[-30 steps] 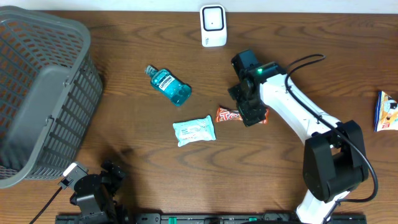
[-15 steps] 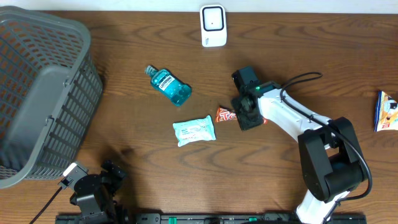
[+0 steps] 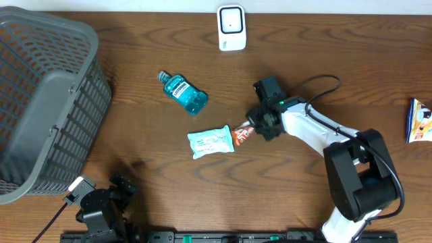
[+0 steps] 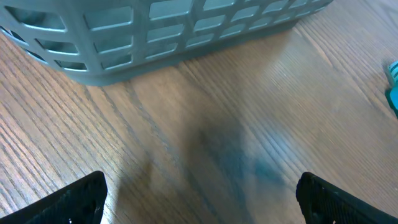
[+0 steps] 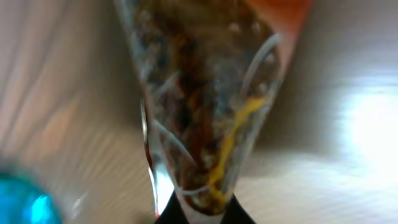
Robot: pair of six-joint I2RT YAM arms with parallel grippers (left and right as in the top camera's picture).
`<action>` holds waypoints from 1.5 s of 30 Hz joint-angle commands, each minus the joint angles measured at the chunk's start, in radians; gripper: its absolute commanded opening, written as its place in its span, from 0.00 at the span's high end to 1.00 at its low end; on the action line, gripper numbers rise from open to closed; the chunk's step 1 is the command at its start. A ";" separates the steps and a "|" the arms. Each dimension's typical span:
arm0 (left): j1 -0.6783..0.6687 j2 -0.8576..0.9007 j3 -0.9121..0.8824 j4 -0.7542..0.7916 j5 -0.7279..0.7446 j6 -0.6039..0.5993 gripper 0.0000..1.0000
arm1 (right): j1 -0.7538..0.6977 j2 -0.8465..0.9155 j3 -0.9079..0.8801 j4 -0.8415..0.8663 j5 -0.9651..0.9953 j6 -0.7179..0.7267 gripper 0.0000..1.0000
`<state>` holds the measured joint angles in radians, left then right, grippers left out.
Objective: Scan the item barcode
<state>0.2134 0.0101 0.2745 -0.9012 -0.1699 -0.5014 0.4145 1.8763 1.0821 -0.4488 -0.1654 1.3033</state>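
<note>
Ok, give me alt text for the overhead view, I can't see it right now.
The right pincer is shut on an orange snack packet mid-table, beside a white wipes pack. A blue mouthwash bottle lies further left, a white barcode scanner stands at the far edge, and a grey basket fills the left side.

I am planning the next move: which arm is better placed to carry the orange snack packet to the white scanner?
Right: the right hand is shut on the snack packet. The left hand is open and empty by the basket, far from it.
</note>
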 commanded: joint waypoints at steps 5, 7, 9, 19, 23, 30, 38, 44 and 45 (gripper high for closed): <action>0.003 -0.005 -0.008 -0.032 -0.002 0.006 0.02 | -0.084 0.021 -0.016 0.130 -0.798 -0.574 0.99; 0.003 -0.005 -0.008 -0.032 -0.002 0.006 0.02 | -0.110 0.021 -0.016 0.132 -0.904 -0.611 0.99; 0.003 -0.005 -0.008 -0.032 -0.002 0.006 0.02 | -0.138 0.021 -0.016 0.133 -1.009 -0.647 0.99; 0.003 -0.005 -0.008 -0.032 -0.002 0.006 0.02 | -0.185 0.022 -0.016 0.333 -1.396 -0.893 0.99; 0.003 -0.005 -0.008 -0.032 -0.002 0.006 0.02 | -0.170 0.022 -0.016 0.334 -1.396 -0.974 0.99; 0.003 -0.005 -0.008 -0.032 -0.002 0.006 0.02 | -0.148 0.022 -0.016 0.333 -1.396 -1.029 0.99; 0.003 -0.005 -0.008 -0.032 -0.002 0.006 0.02 | -0.124 0.022 -0.016 0.087 -1.396 -0.594 0.99; 0.003 -0.005 -0.008 -0.032 -0.002 0.006 0.02 | -0.124 0.021 -0.016 -0.161 -1.397 -0.466 0.99; 0.003 -0.005 -0.008 -0.032 -0.002 0.006 0.02 | -0.126 0.021 -0.016 -0.198 -1.397 -0.467 0.99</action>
<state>0.2134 0.0101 0.2745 -0.9012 -0.1696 -0.5014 0.2855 1.8915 1.0649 -0.5758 -1.5284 0.7391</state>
